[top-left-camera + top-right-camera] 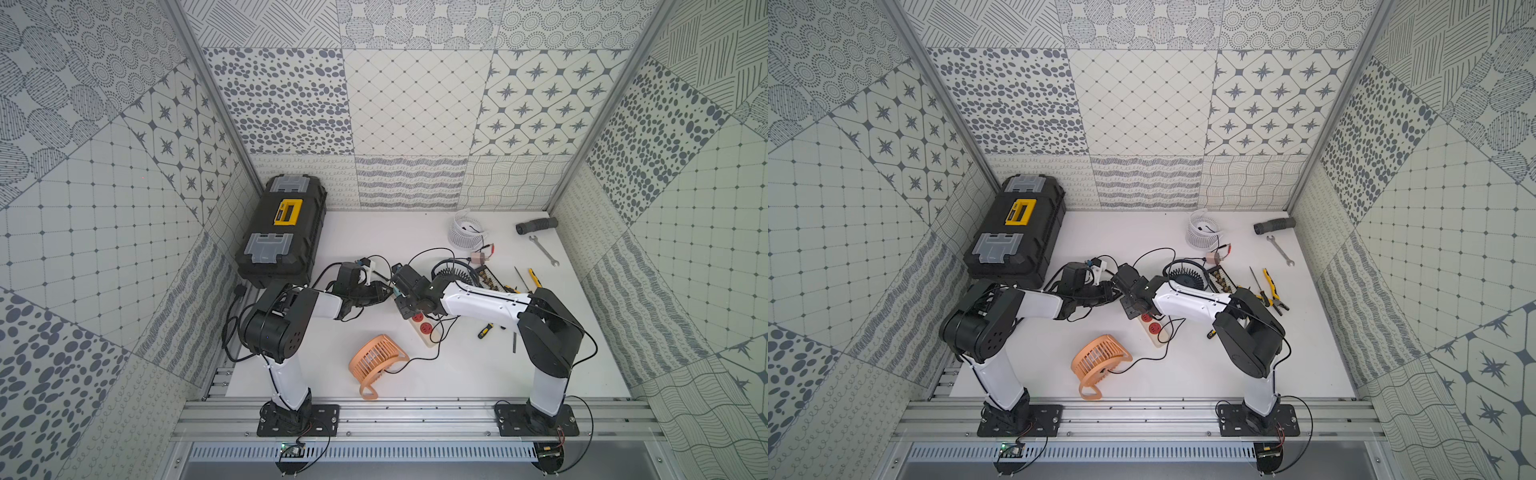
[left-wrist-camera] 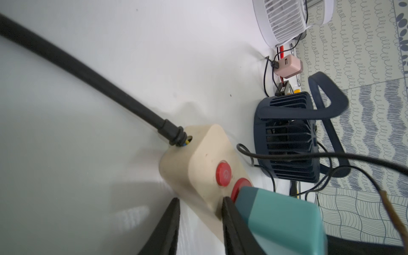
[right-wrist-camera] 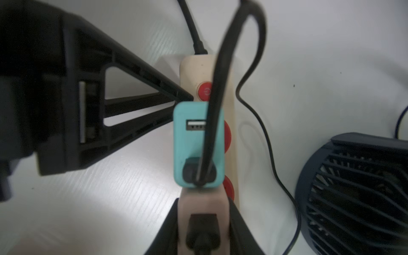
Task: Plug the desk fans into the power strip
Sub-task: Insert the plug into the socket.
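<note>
Held: pale-peach plastic adapter block [image 3: 202,206] w/ black lead, clenched in my right jaws over round red sockets [image 3: 228,187] for plugging.
Strip: long cream-beige plastic power strip [image 2: 205,150], mid white worktop [image 1: 457,374].
Left jaws: by small red switch [image 3: 204,91], prob. bracing; grip unclear.

Cream power strip [image 1: 430,340] with red sockets [image 1: 424,328] lies flat mid-table, black cord [image 2: 88,72] attached.

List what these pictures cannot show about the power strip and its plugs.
- Power strip: switch end, in both top views, hidden under the right arm.
- Teal adapter: prongs, right wrist view, hidden by its own body.
- Peach adapter: right wrist view, blurred, cut off by the bottom edge.
</note>
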Robot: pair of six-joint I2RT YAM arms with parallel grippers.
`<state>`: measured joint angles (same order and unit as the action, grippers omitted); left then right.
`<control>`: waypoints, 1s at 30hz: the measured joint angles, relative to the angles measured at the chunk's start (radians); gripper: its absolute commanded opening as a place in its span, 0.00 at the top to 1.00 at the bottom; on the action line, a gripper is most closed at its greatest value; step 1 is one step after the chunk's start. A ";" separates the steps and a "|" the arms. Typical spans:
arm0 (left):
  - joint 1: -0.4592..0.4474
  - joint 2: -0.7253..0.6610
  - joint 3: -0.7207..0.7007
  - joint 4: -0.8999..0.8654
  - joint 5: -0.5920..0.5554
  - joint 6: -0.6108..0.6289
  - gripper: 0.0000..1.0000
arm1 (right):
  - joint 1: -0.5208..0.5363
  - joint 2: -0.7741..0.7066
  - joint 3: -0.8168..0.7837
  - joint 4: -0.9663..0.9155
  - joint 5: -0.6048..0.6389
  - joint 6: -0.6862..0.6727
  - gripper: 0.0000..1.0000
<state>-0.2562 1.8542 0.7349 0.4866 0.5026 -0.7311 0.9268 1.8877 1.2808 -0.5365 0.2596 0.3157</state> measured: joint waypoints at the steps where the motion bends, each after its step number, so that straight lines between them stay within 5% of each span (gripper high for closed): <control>1: 0.001 0.000 0.000 0.000 0.000 0.000 0.66 | 0.011 0.004 0.000 0.002 0.025 0.002 1.00; 30: 0.007 0.013 0.027 -0.023 0.017 0.040 0.67 | 0.026 0.064 0.062 -0.055 0.074 0.037 1.00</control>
<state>-0.2489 1.8671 0.7620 0.4637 0.5194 -0.6910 0.9527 1.9522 1.3430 -0.5915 0.3340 0.3523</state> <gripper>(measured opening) 0.336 0.308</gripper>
